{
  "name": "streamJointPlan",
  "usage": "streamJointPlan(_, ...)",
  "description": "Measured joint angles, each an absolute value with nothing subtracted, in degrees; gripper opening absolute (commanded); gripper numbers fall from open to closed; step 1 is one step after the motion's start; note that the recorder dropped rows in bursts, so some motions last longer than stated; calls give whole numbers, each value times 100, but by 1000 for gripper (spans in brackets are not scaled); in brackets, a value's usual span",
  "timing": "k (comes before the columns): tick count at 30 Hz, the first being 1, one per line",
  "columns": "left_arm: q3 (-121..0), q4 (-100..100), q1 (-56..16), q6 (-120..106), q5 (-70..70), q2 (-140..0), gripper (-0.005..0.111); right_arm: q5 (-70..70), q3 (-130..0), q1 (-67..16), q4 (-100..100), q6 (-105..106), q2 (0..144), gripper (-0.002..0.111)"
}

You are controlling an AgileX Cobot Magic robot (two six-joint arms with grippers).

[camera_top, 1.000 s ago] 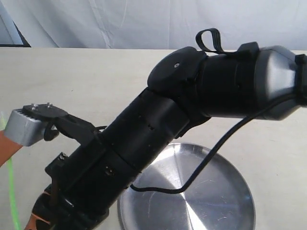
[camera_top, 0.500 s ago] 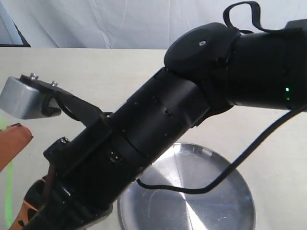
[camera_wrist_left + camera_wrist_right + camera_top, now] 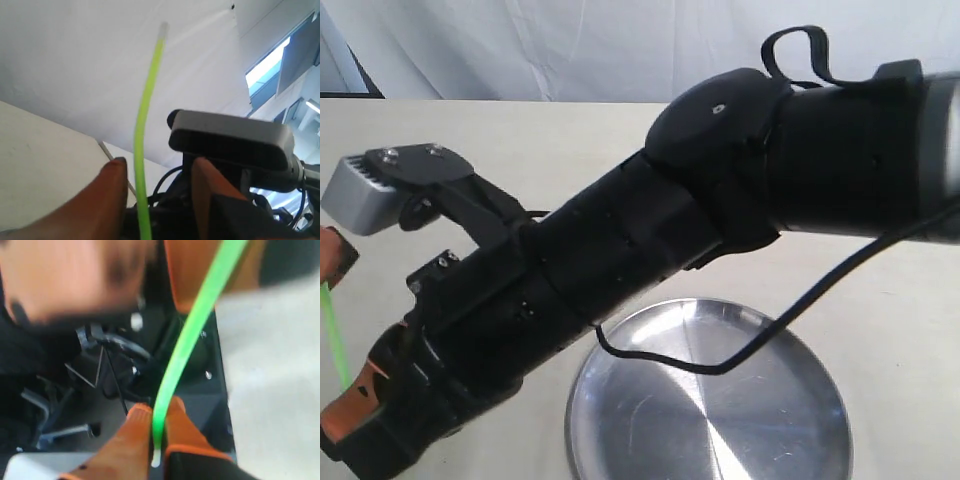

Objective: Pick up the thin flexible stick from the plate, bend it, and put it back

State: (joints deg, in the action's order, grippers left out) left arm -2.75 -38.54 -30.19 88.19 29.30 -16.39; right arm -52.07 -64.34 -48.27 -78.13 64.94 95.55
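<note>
We start with the right arm (image 3: 650,240), a black bulk crossing the exterior view from 2 o'clock down to 8 o'clock over the pale table (image 3: 520,150). Under it, at 5 o'clock, sits the plate (image 3: 775,430), with nothing on the part we can see. The right gripper (image 3: 157,410), at the arm's 8 o'clock end, is pinched tight on the thin flexible stick (image 3: 142,130), just short of one pale end. The left gripper (image 3: 160,167) shows only as an orange tip at the 9 o'clock edge of the exterior view. In its own wrist view its fingers stand apart, much wider than the stick, which runs up between them close beside one finger, so we judge that it grips nothing. The stick hangs in the air at 9 o'clock, well apart from the plate, with only a mild curve. We take the bend as the step in hand. To do it well, we would first close the left fingers squarely on the stick, then bring the two grippers toward each other slowly so the span bows evenly. The right hold is so near the end that a sideways pull could slip it free, so we would keep that pinch firm and avoid twisting.
</note>
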Motion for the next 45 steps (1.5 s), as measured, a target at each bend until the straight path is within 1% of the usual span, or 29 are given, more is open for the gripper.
streamJointPlan(1, -275, -4050, -3019, 8940, 2930, -1639, 11, -5195, -6434, -4827, -7917, 6505, 9555, -1)
streamJointPlan(2, -275, -4312, -3019, 9043, 2930, -1639, 0, -5147, -6434, -4827, -8015, 6515, 9555, -1)
streamJointPlan(6, -286, -5363, -3019, 9134, 2968, -1639, 0, -5718, -6411, -4805, -8262, 6382, 9607, -1)
streamJointPlan(9, -321, -5741, -3019, 9181, 3058, -1639, 0, -6048, -6371, -4768, -8387, 6342, 9633, -1)
streamJointPlan(18, -416, -6274, -3019, 9245, 3147, -1621, 0, -6107, -6347, -4759, -8173, 6008, 9388, -1)
streamJointPlan(24, -416, -6017, -3019, 9262, 3115, -1621, 1, -5997, -6347, -4759, -7987, 5910, 9320, -1)
streamJointPlan(27, -382, -5663, -3030, 9215, 3065, -1621, 7, -5853, -6347, -4759, -7837, 5910, 9274, -1)
streamJointPlan(33, -321, -4875, -3030, 8686, 2990, -1621, 36, -5834, -6388, -4759, -7735, 5922, 9217, -1)
streamJointPlan(34, -321, -4647, -3030, 8523, 2924, -1621, 39, -5889, -6388, -4759, -7735, 5922, 9202, -1)
streamJointPlan(36, -321, -4094, -3030, 8143, 2734, -1621, 39, -6086, -6388, -4759, -7692, 5933, 9179, -1)
streamJointPlan(37, -310, -3850, -3030, 7963, 2651, -1621, 38, -6202, -6388, -4770, -7680, 5933, 9158, -1)
streamJointPlan(39, -285, -3229, -3030, 7430, 2538, -1632, 30, -6416, -6388, -4779, -7656, 5933, 9147, -1)
streamJointPlan(42, -276, -2660, -3030, 6690, 2435, -1632, 5, -6613, -6388, -4792, -7632, 5944, 9138, -1)
streamJointPlan(43, -276, -2617, -3030, 6545, 2406, -1632, 0, -6645, -6388, -4795, -7633, 5958, 9138, -1)
streamJointPlan(45, -276, -2609, -3030, 6324, 2359, -1632, 0, -6710, -6388, -4807, -7633, 5972, 9135, -1)
